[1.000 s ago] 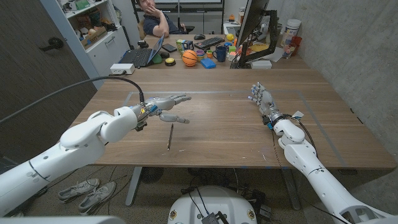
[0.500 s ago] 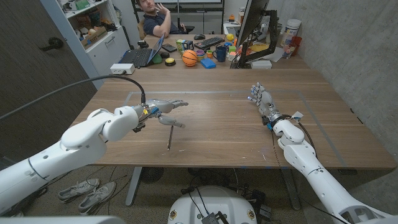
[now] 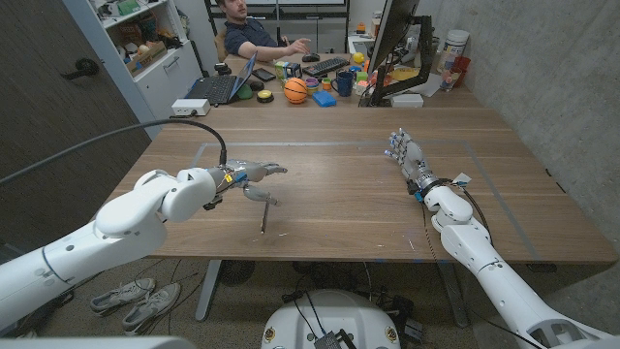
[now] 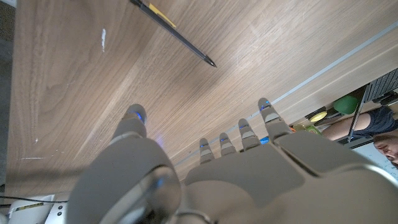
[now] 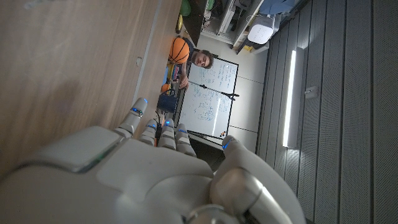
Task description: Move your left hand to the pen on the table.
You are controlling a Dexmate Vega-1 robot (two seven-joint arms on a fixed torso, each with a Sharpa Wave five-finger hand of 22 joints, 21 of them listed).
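Observation:
A dark slim pen [image 3: 264, 212] lies on the wooden table [image 3: 339, 194], near the front edge left of the middle. My left hand [image 3: 249, 179] hovers just above and behind the pen's far end, fingers spread and holding nothing; its thumb points down toward the pen. In the left wrist view the pen [image 4: 174, 34] lies beyond the fingertips [image 4: 263, 104] of the left hand [image 4: 205, 174], apart from them. My right hand [image 3: 407, 153] hovers above the table's right side, fingers apart and empty, also seen as the right hand [image 5: 161, 168].
Behind the table, a second desk holds a laptop [image 3: 221, 85], a basketball [image 3: 295, 90], a keyboard [image 3: 326, 66] and a monitor [image 3: 392, 39]. A person [image 3: 254, 29] sits there. Shelves [image 3: 145, 44] stand at the back left. Shoes [image 3: 136, 301] lie on the floor.
My left hand has drawn back toward me and lowered over the pen's far end. The right hand has stayed put. The person behind has lowered an arm to the desk.

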